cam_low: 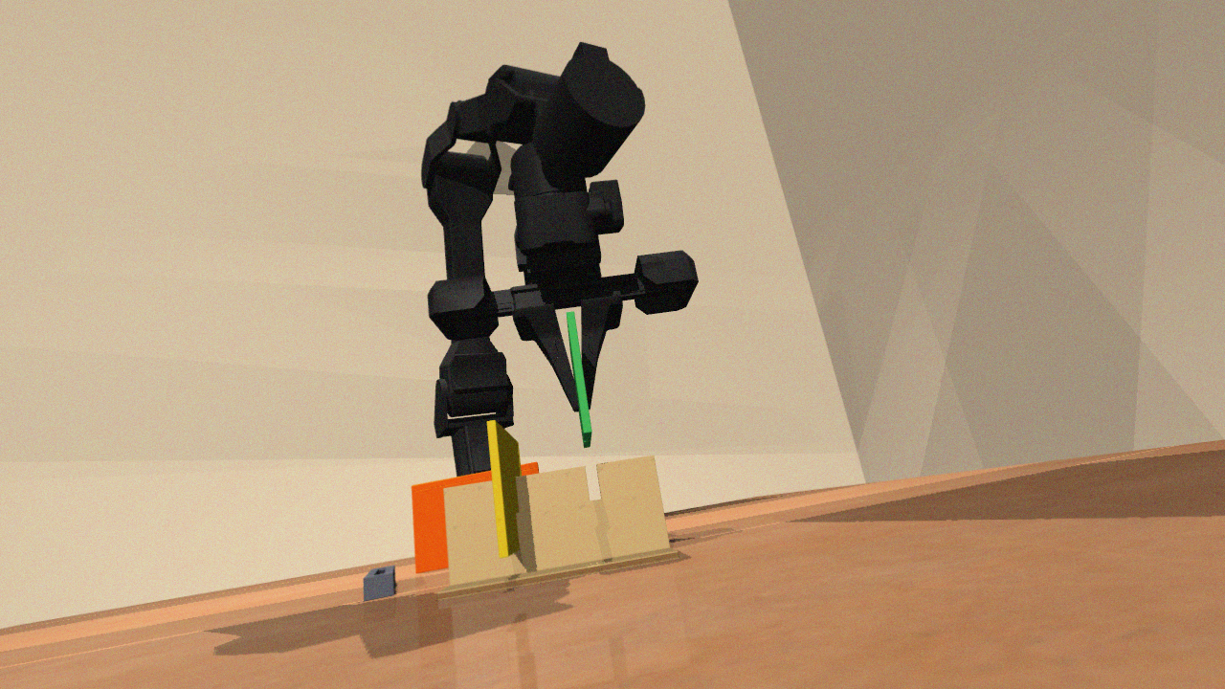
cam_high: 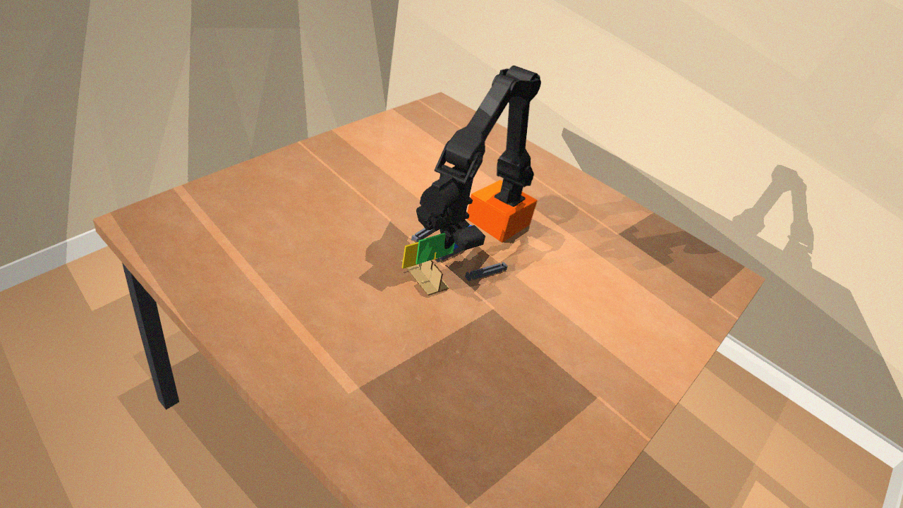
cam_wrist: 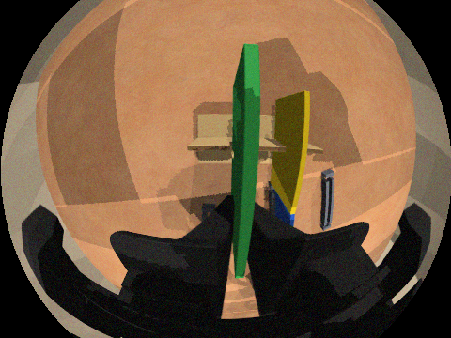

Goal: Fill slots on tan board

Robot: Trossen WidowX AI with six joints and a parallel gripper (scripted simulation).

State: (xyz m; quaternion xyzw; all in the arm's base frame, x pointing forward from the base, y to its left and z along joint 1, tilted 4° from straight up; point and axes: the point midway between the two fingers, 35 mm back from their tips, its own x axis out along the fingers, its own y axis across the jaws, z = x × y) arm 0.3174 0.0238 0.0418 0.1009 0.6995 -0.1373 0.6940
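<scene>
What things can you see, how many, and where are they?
Tan board: one, tan, standing on the table
Green board: one, green, held above the tan board
Yellow board: one, yellow, in the tan board
Blue board: one, blue, partly hidden beyond the yellow one
Holders: at least three, grey-blue, on the table
Table: one, brown, underneath
Base block: one, orange, under the arm
Robot arm: one, black, with jaws shut on the green board
</scene>
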